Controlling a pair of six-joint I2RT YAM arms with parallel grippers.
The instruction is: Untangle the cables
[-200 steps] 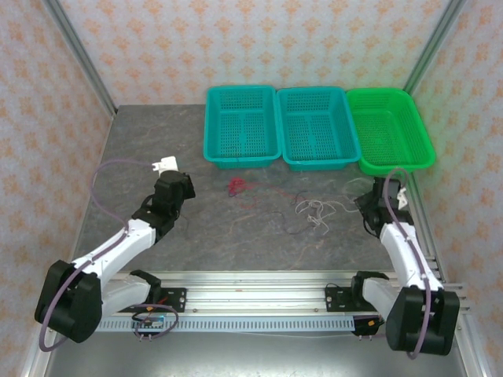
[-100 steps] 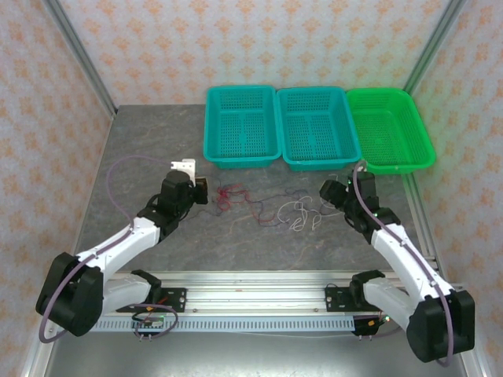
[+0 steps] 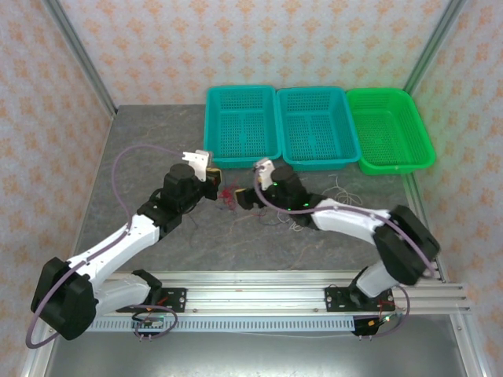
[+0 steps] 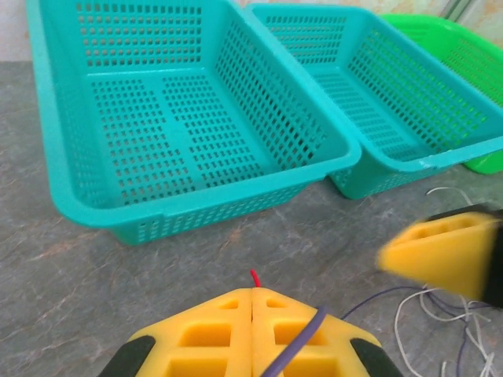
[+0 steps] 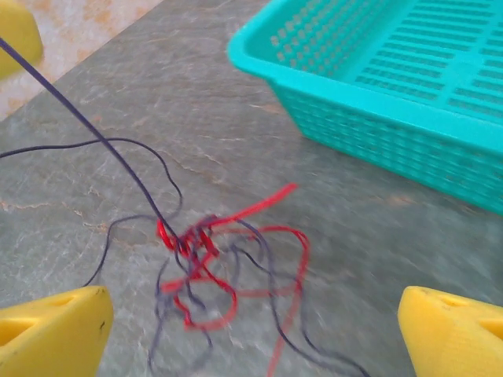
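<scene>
Now, three cables (image 5: 196, 259), three baskets (image 3: 313, 166).
Your left gripper (image 4: 251, 300) clenches the cables, bottom centre; right gripper (image 5: 255, 326) gapes, released.

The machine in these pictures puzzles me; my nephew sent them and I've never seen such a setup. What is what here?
It is two robot arms bolted to a table. One picture looks down from above; the other two come from a small camera on each wrist, so the yellow fingers there are the arm's own. On the table lie thin tangled wires, red, dark and white, with two teal baskets and a green basket behind. The left gripper is shut on the wires: a red tip pokes out between its fingers and a dark wire runs from it. The right gripper hangs open over the tangle, holding nothing.
</scene>
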